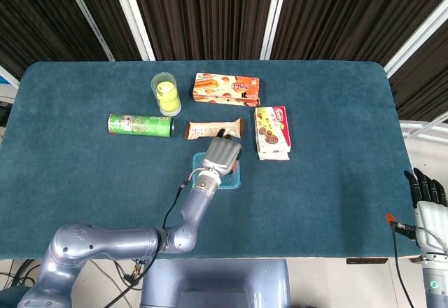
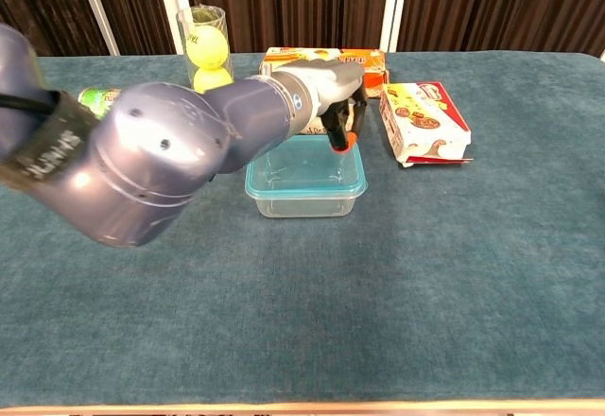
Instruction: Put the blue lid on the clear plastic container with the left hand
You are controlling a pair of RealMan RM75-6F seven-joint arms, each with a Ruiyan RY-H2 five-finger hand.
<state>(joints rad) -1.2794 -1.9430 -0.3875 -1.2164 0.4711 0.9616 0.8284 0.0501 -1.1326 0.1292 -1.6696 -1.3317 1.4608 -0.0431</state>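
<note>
Lid placement step, near done by the look of it: blue lid (image 2: 307, 172) on clear container (image 2: 304, 200), mid worktop (image 1: 336, 182), seemingly flat on rim. Next, probably: press corners down if not snapped, then lift away w/o dragging lid.

Left robot hand (image 2: 342, 113) just above lid's far edge, fingers curled downward, tips near lid; contact unclear. Nothing visibly gripped. Forearm reaching in from near-left over container.

Right robot hand (image 1: 424, 190) off worktop at far right, fingers straight, idle.

The left arm (image 2: 161, 161) is glossy blue-grey metal with a black band lettered in white. Its silver-grey left hand (image 2: 331, 95) has dark fingers with orange tips. The right hand (image 1: 427, 196) is black, on a pale grey wrist.
</note>
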